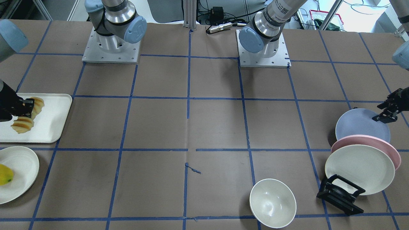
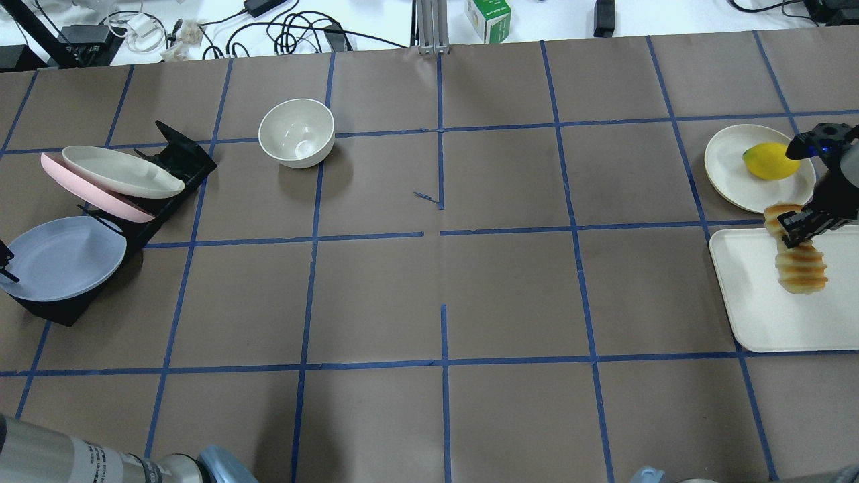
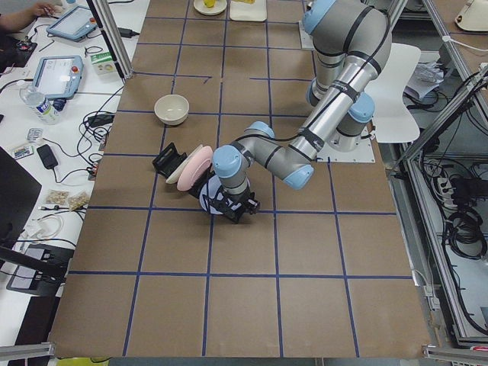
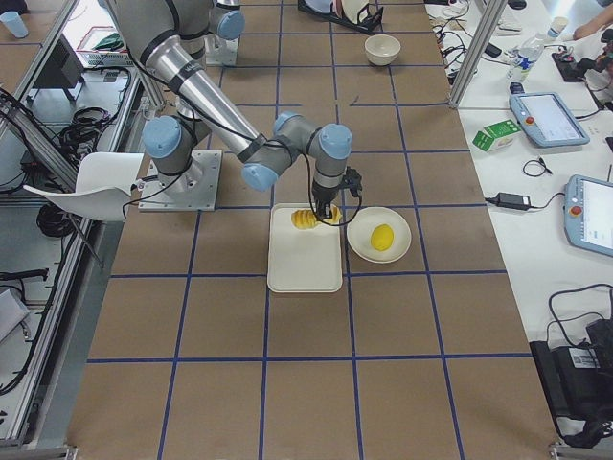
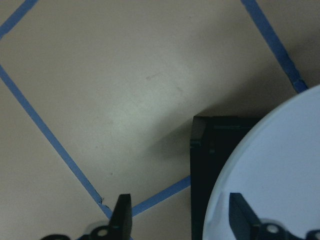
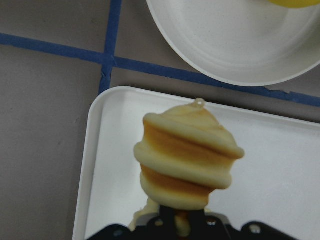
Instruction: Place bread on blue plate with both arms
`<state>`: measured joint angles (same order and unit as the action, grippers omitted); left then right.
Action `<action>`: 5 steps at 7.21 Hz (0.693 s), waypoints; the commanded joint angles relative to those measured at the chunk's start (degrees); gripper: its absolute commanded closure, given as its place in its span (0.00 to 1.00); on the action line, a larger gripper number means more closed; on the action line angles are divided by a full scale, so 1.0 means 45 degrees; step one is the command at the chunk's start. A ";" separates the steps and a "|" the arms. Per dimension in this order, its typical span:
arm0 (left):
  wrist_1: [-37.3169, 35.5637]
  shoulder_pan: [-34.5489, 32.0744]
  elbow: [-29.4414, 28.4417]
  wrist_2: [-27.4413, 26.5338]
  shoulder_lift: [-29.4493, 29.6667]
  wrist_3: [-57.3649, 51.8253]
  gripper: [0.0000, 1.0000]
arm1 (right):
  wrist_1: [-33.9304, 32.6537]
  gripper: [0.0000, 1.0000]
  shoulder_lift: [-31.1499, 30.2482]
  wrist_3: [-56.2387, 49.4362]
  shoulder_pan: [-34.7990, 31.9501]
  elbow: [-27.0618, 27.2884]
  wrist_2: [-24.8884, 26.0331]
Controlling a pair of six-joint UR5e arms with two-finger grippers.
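The bread (image 1: 23, 125), a ridged orange-and-cream loaf, is held in my right gripper (image 1: 26, 108), which is shut on its middle over the white tray (image 1: 51, 121). It also shows in the overhead view (image 2: 800, 267) and in the middle of the right wrist view (image 6: 187, 162). The blue plate (image 1: 359, 126) leans in the near slot of the black rack (image 1: 340, 195). My left gripper (image 5: 182, 217) is open at the plate's rim (image 5: 280, 170), with one finger over the plate and the other outside it. In the overhead view only its tip (image 2: 5, 263) shows.
A pink plate (image 1: 394, 153) and a cream plate (image 1: 359, 169) stand in the same rack. A white bowl (image 1: 272, 203) sits near the table's front. A yellow fruit (image 1: 4, 174) lies on a cream plate (image 1: 24, 163) beside the tray.
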<state>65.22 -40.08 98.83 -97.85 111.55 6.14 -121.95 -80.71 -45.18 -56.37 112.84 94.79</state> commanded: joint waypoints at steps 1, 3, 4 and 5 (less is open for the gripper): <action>-0.0020 0.0020 0.0029 0.0416 -0.0022 -0.0056 0.89 | 0.1584 1.00 -0.0403 0.0078 -0.0401 -0.0969 -0.0341; -0.0001 0.0020 -0.0145 0.0378 -0.0178 -0.0308 1.00 | 0.4682 1.00 -0.1142 0.1472 -0.1687 -0.2569 -0.1019; 0.0076 0.0020 -0.0205 0.0358 -0.0333 -0.0406 1.00 | 0.4736 1.00 -0.1225 0.1620 -0.2157 -0.3137 -0.0986; 0.0155 -0.0019 -0.0263 0.0358 -0.0644 -0.0427 1.00 | 0.4833 1.00 -0.1264 0.1757 -0.2297 -0.3201 -0.1141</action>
<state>65.52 -40.03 98.03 -96.20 109.98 4.55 -101.81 -85.79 -38.68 -65.02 100.14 90.50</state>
